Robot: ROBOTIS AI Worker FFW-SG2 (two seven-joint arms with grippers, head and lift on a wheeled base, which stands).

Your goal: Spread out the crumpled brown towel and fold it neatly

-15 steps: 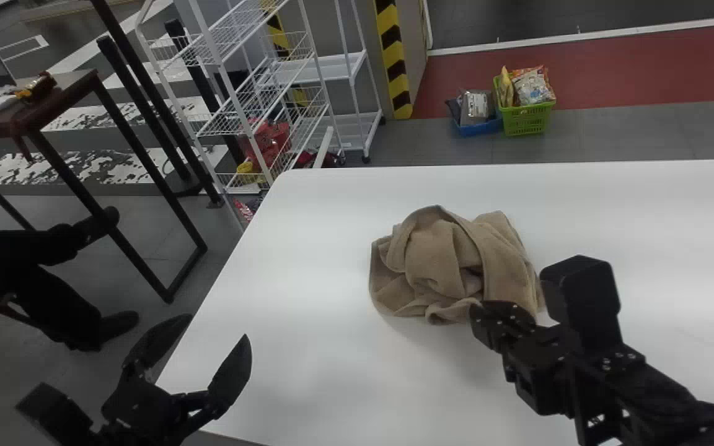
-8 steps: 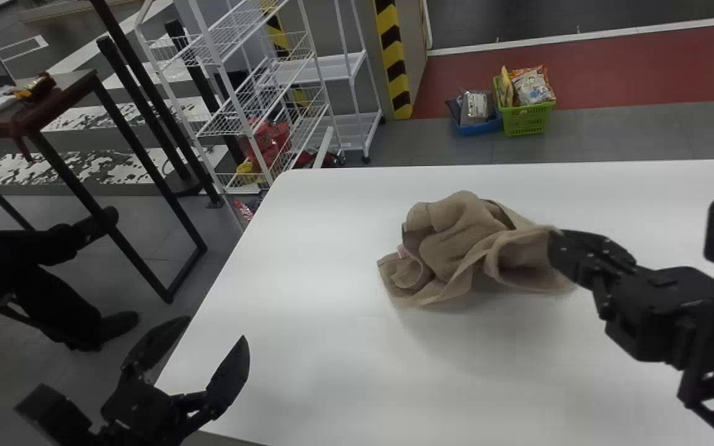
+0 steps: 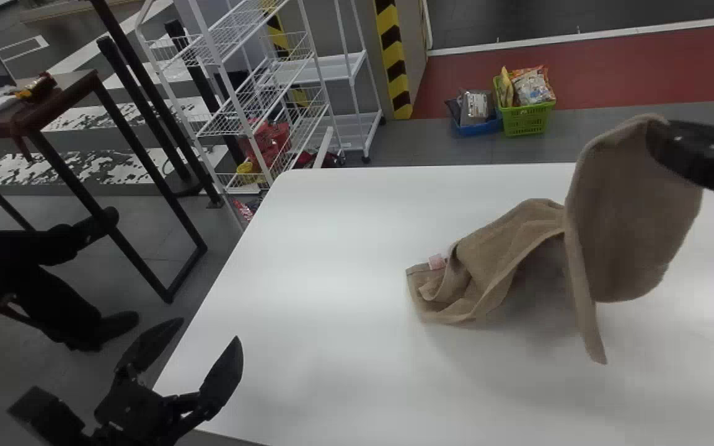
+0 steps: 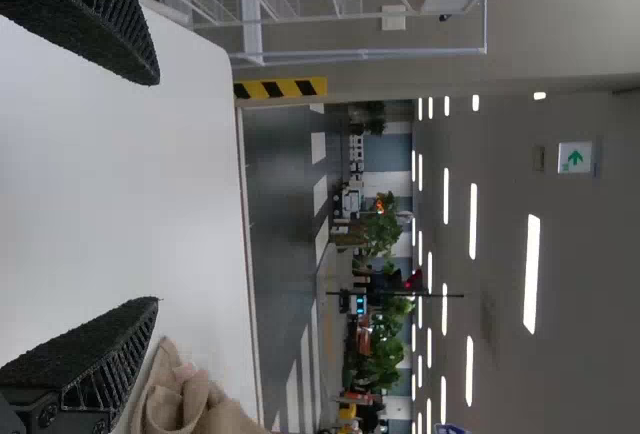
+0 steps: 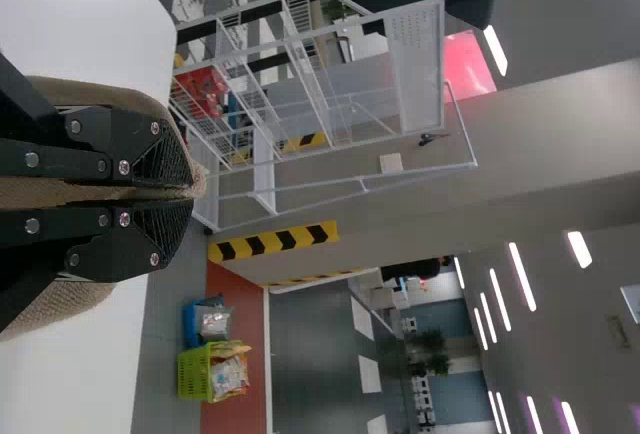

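The right claw (image 3: 657,139) pinches an edge of the brown towel (image 3: 636,217), which hangs below it onto the tabletop (image 3: 332,310); a thin grip could slip, and with the left claw (image 3: 206,334) spread well apart, the unanchored, bunched end could slide. Beyond the claws, a green basket (image 3: 525,121) holds bagged packets (image 3: 533,87), the blue bin (image 3: 484,127) beside it a silvery package (image 3: 476,107).

Bright white ceiling strips (image 4: 532,274), soft-edged shadow beneath the towel (image 3: 630,235) on the pale table (image 3: 332,371).
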